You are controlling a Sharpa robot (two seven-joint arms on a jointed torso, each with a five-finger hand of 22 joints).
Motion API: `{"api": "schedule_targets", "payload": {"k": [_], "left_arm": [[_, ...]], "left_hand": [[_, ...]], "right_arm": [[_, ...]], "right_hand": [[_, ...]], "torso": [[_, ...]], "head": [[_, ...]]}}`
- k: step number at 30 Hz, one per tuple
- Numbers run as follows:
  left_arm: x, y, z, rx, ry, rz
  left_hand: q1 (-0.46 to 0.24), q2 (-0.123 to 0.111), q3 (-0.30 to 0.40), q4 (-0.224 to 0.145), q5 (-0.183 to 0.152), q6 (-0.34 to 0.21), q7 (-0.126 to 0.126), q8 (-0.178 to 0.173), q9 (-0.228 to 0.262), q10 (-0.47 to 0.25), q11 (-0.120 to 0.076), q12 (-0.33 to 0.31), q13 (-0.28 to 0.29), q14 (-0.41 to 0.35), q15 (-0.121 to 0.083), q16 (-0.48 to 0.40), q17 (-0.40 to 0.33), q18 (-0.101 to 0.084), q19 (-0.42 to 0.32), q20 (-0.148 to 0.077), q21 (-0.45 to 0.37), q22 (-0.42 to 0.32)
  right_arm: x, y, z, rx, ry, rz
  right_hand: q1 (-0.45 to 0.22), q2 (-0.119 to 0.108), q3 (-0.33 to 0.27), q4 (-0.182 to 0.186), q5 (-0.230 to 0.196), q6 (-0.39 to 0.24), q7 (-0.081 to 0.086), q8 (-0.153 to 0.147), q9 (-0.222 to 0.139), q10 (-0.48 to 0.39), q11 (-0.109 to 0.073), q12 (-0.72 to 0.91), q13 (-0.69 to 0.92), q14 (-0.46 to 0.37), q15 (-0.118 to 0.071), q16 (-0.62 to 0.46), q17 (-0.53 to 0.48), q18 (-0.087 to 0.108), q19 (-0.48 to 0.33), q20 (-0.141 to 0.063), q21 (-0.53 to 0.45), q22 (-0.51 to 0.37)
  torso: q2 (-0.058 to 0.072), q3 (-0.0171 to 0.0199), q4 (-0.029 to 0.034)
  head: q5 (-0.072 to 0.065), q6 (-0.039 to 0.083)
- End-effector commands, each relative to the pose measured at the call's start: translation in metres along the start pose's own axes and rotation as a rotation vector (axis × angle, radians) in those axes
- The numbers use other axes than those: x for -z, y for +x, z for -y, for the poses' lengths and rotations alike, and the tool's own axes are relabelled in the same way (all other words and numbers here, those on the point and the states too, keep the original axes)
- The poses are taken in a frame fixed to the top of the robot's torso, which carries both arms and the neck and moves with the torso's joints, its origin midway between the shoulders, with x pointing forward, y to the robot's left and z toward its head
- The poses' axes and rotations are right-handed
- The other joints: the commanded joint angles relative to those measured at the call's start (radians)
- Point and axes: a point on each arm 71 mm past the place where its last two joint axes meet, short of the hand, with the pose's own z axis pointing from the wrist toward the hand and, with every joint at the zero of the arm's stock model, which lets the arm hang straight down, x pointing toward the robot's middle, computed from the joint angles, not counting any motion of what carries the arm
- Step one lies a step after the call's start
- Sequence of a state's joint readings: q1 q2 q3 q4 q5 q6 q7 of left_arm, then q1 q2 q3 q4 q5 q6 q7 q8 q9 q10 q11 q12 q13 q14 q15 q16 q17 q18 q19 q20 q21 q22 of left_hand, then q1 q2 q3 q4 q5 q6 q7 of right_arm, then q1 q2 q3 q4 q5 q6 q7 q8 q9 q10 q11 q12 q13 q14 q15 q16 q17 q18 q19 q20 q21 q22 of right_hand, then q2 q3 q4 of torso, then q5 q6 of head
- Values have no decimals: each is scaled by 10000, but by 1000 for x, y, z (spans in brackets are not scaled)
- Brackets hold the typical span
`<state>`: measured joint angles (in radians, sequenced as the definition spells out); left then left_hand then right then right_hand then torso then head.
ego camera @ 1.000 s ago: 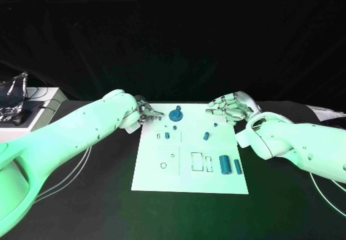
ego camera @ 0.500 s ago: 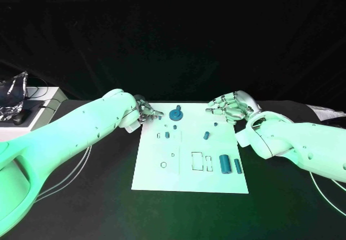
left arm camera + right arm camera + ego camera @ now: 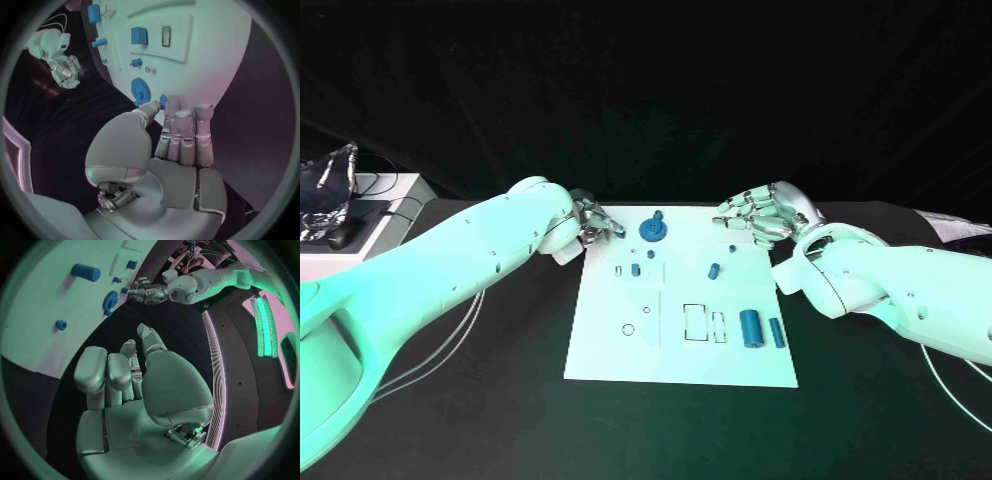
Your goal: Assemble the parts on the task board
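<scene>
White task board [image 3: 678, 350] lies mid-frame on the black counter [image 3: 473, 400]; a blue gear [image 3: 653, 230] stands at its top edge. Left hand [image 3: 593, 226] and right hand [image 3: 759, 214] flank it, fingers curled, only the left holding a small blue peg.

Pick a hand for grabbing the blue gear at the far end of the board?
Right, probably. The left hand sits at the board's far left corner, fingertips close beside the gear, but holds a small blue peg. The right hand is empty, though farther off past the far right corner.

Black table [image 3: 473, 400] under a black backdrop [image 3: 646, 90]; white side stand [image 3: 365, 215] at left holding crinkled foil [image 3: 326, 190].
</scene>
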<state>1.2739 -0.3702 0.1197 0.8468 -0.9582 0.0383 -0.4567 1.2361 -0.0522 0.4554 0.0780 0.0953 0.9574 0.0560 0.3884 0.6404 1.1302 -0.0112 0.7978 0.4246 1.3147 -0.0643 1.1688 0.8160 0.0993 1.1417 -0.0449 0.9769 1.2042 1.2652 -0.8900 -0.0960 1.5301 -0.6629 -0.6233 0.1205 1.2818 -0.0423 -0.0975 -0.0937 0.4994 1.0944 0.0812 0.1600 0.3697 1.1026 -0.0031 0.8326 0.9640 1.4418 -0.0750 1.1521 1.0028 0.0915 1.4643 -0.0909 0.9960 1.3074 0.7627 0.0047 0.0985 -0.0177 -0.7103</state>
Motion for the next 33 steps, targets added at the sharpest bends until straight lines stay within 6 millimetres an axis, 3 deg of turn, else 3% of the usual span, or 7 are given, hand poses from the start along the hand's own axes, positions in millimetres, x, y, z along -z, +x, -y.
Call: {"api": "schedule_targets", "payload": {"k": [1,8,15,20,25,31,33], "left_arm": [[0,4,2,-4,149,-414],[0,3,1,1,125,-426],[0,1,0,328,273,-139],[5,-1,0,632,385,-34],[12,-2,-1,737,461,-7],[25,-2,-3,607,572,-141],[30,-1,-4,427,579,-254]], "left_hand": [[-142,3,979,-820,179,1,64,-92,113,98,-38,-81,-33,6,-19,72,32,105,9,-38,-10,33],[-591,-23,1327,-1313,1148,93,97,-210,345,164,-52,-138,-41,17,-31,78,31,152,12,-19,16,110],[-788,-229,1518,-1597,2186,341,39,-169,504,440,-147,-139,-35,203,-121,142,141,154,195,-78,216,245],[-1092,-498,1578,-1913,3483,784,-95,-256,532,921,-304,-228,-39,656,-260,402,713,47,654,-268,733,538],[-1317,-601,1512,-2118,4363,1033,-180,-318,600,1214,-390,-302,-45,810,-331,488,1102,-47,892,-408,1008,696],[-1467,-665,1447,-2268,4915,1216,-251,-384,674,1400,-460,-339,-16,881,-393,589,1412,-140,1052,-538,1225,830],[-1527,-687,1433,-2355,5250,1318,-273,-448,774,1460,-481,-373,31,912,-416,589,1571,-189,1103,-601,1311,893]], "right_arm": [[0,1,-1,56,-116,-131],[0,1,-1,55,-114,-145],[-1,1,-1,57,-113,-148],[-1,1,0,65,-103,-133],[-1,0,0,72,-86,-119],[-1,-1,2,81,-48,-94],[-1,-1,2,86,-32,-81]], "right_hand": [[-78,19,18,53,42,-3,40,-34,-12,16,-16,-54,-16,13,27,22,10,-30,488,48,-9,1321],[-78,19,18,53,42,-3,40,-34,-12,16,-16,-54,-16,13,27,22,10,-30,488,48,-9,1321],[-91,25,20,65,61,2,39,-37,-11,19,-17,-48,-13,12,25,25,10,-31,489,46,-3,1323],[-91,25,20,65,61,2,39,-37,-11,19,-17,-48,-13,12,25,25,10,-31,489,46,-3,1323],[-91,25,20,65,61,2,39,-37,-11,19,-17,-48,-13,12,25,25,10,-31,489,46,-3,1323],[-87,21,22,62,81,-1,39,-42,-12,16,-18,-50,-14,12,25,24,7,-30,486,46,-11,1320],[-87,21,22,62,81,-1,39,-42,-12,16,-18,-50,-14,12,25,24,7,-30,486,46,-11,1320]], "torso": [[3,0,1],[3,-1,-4],[-10,-3,-1],[-12,-18,10],[-55,-25,41],[-118,-32,57],[-139,-34,54]], "head": [[12,-11],[17,-9],[42,9],[41,23],[55,7],[84,-39],[87,-43]]}}
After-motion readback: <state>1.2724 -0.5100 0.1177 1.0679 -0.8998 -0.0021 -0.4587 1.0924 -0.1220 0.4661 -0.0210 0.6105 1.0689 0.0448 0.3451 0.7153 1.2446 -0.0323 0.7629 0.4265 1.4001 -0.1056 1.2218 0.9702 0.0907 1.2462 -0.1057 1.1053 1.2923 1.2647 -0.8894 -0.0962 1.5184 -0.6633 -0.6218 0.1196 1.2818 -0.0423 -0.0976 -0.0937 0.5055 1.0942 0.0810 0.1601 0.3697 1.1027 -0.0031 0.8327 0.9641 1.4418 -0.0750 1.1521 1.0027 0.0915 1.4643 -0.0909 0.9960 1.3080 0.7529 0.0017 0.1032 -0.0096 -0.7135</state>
